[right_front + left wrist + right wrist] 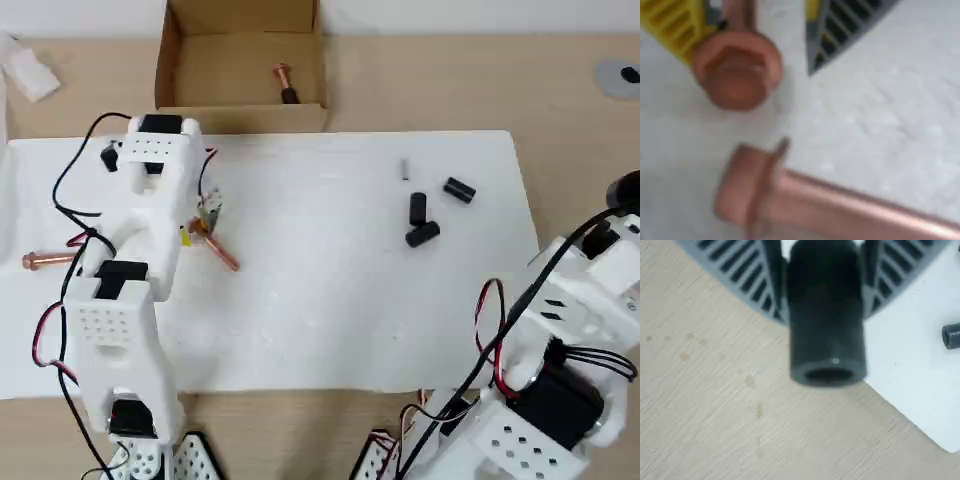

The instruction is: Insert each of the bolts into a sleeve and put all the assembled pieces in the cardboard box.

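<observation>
Left jaws: low over the left part of the white sheet [330,300]. A bolt [735,70] lies between them, head toward the wrist camera, shank running back between the fingers. It touches the yellow finger [670,22], and a clear gap separates it from the dark finger [840,30]. Jaws partly open, not clamped on it. A second bolt [830,210] lies flat on the sheet just beside the first, the two heads near but apart. High view: one bolt [224,254] shows at the tip of the left arm [150,200], slanting toward the near edge; cannot tell which of the two it is. A third bolt [48,260] lies at the sheet's left edge, well apart from the jaws. Right jaws: closed on a sleeve [826,325], gripped between the grey fingers [735,270], open bore facing the wrist camera. It hangs over the bare wooden surface [715,415], just off the sheet's edge [910,390]. Loose sleeves: three on the right part of the sheet, clustered ( [458,190], [417,208], [422,235]), well apart from the right arm [570,290]; one of them shows at the edge of the right wrist view [951,336]. Box [170,70]: open, on the surface beyond the sheet's far edge. One assembled piece [285,82] lies inside, a bolt with a sleeve on it.
</observation>
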Robot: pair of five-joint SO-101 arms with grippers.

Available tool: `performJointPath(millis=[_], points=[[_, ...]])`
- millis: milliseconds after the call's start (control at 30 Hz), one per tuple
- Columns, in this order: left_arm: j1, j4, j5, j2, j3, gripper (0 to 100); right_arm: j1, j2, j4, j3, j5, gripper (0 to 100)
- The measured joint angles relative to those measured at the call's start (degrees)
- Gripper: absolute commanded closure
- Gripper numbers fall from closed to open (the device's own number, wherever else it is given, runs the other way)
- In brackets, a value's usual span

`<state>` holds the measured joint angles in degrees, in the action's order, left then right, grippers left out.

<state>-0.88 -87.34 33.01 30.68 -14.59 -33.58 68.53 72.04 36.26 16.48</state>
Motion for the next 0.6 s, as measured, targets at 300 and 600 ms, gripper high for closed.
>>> performJointPath(millis=[300,600], points=[[2.99,0.35,-0.09,-0.35,1.41,87,2.73,0.0,-0.53,0.0,0.0,98.9],[4.48,7.3,2.29,-3.16,7.82,95,3.43,0.0,-0.53,0.0,0.0,98.9]])
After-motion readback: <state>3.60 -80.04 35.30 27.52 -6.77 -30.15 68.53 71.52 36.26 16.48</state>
